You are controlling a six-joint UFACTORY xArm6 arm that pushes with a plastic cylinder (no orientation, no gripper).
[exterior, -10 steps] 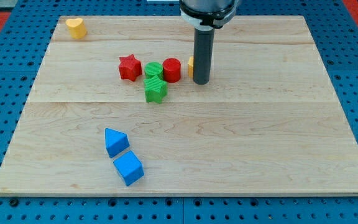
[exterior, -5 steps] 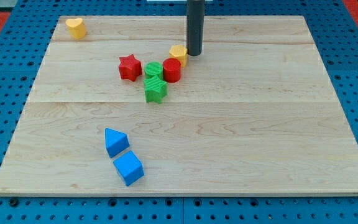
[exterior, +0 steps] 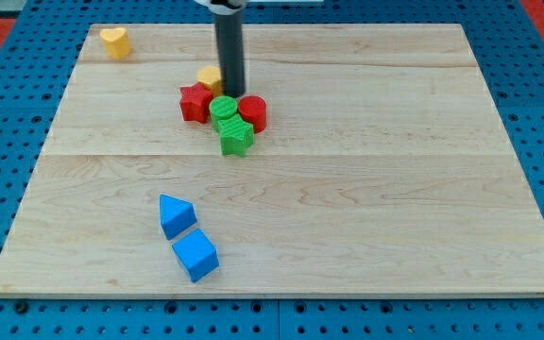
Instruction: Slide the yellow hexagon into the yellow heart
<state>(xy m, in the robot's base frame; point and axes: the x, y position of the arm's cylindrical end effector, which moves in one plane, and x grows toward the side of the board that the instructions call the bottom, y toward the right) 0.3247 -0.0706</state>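
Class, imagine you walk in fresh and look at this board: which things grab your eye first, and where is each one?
The dark rod comes down from the view's top, my tip at a tight cluster: yellow hexagon just left of it, red star, green cylinder, red cylinder and green star below. The yellow heart sits alone at the top-left corner. Two blue blocks, a blue triangle and a blue cube, lie near the bottom.

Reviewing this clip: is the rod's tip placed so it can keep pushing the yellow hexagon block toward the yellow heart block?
Probably yes. My tip sits at the yellow hexagon block's right side, and bare board lies between it and the yellow heart block. The red star block sits just below, apparently outside that line.
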